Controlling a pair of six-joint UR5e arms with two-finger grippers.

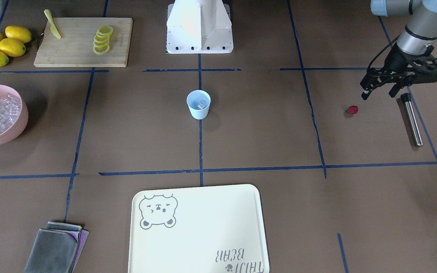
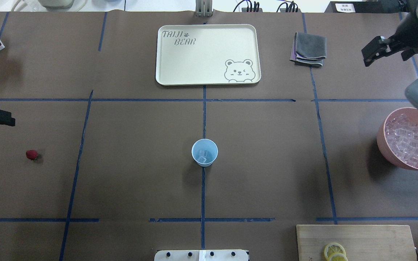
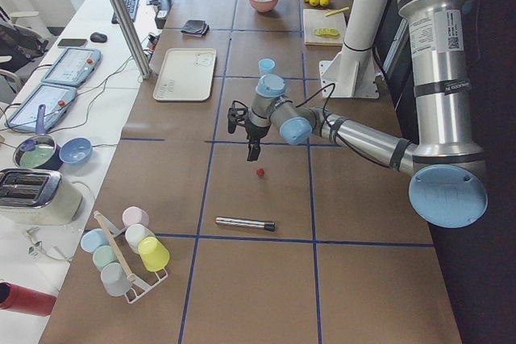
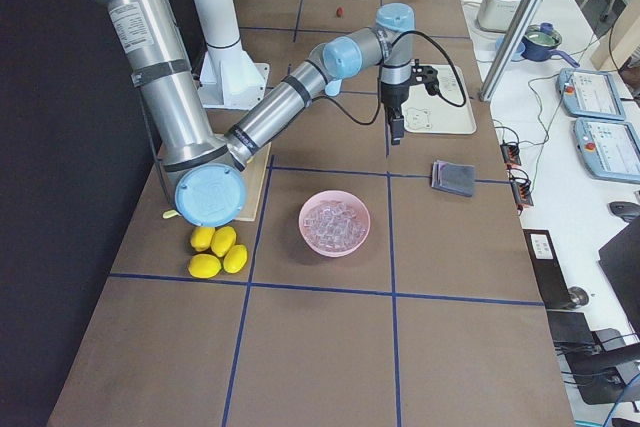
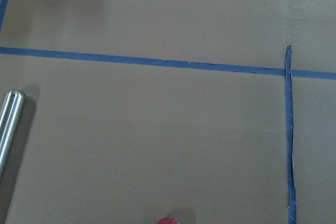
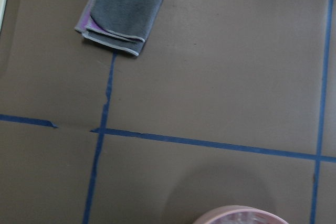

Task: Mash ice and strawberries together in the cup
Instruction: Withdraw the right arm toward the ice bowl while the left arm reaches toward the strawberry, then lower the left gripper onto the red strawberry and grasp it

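The pale-blue cup (image 1: 198, 110) stands at the table's middle, also in the overhead view (image 2: 204, 159). A few ice cubes (image 2: 203, 154) lie inside it. More ice (image 2: 410, 139) fills the pink bowl (image 2: 382, 145). The dark-red strawberry (image 1: 352, 110) lies on the table, also in the overhead view (image 2: 31, 154) and at the bottom edge of the left wrist view (image 5: 169, 220). My left gripper (image 1: 378, 94) is open and empty, hovering just beyond the berry. My right gripper (image 2: 385, 58) looks open and empty, raised near the bowl.
A steel rod (image 1: 412, 119) lies beside the strawberry. A cream tray (image 1: 199, 231) and a folded grey cloth (image 1: 55, 250) lie on the operators' side. A cutting board (image 1: 82, 41) with lemon slices, a knife and several lemons (image 1: 4, 45) is near the base.
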